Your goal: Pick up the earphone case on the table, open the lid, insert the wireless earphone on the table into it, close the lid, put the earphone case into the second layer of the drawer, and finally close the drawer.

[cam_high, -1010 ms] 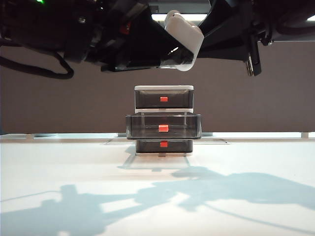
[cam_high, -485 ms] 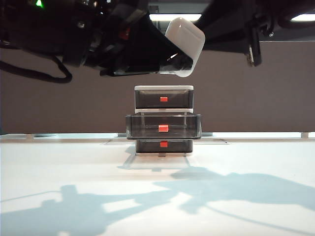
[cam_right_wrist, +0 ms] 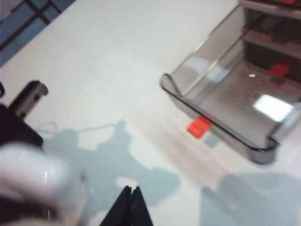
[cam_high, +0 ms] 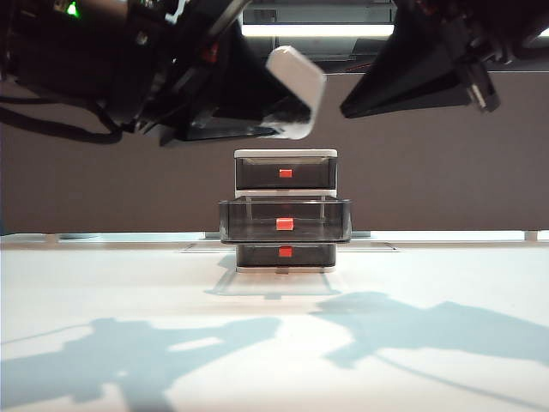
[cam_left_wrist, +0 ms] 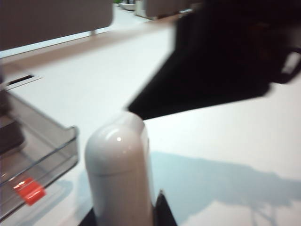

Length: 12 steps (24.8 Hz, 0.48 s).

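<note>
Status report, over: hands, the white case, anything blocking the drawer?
Left hand gripping small glossy white earphone case, high above drawers. Right hand shut, empty, alongside. Middle smoky translucent drawer open, nothing blocking.

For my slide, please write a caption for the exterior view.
Left pincer holds the closed earphone case above the drawer, its second layer pulled open; right pincer shut nearby.

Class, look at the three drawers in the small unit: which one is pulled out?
The middle drawer: it juts forward, looking wider than the top drawer and bottom drawer, which sit flush in the frame.
</note>
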### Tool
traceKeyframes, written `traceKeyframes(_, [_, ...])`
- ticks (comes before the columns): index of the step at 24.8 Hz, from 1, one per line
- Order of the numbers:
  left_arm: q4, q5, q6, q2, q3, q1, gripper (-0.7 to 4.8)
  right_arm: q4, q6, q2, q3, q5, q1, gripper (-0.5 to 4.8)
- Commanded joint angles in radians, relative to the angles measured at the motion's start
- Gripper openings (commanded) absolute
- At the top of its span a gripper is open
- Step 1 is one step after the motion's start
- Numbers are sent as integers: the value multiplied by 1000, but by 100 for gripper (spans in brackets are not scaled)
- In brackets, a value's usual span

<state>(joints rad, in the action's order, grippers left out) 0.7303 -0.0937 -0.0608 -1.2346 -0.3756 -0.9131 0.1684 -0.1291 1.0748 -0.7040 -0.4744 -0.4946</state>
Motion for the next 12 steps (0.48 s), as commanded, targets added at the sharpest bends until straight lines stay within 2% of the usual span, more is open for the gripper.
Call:
traceKeyframes(1, [19,-2,-56,3,-6,53,48,21,62,-23,-5,30,-3,-5])
traceKeyframes(5, [15,-2,-68,3,-8,105,48,35,104,-45,-4,45,-3,-5])
traceKeyframes(12, [-134,-2,-89,-29,-119,209,48,38,137,-72,-5,92,-4,-5])
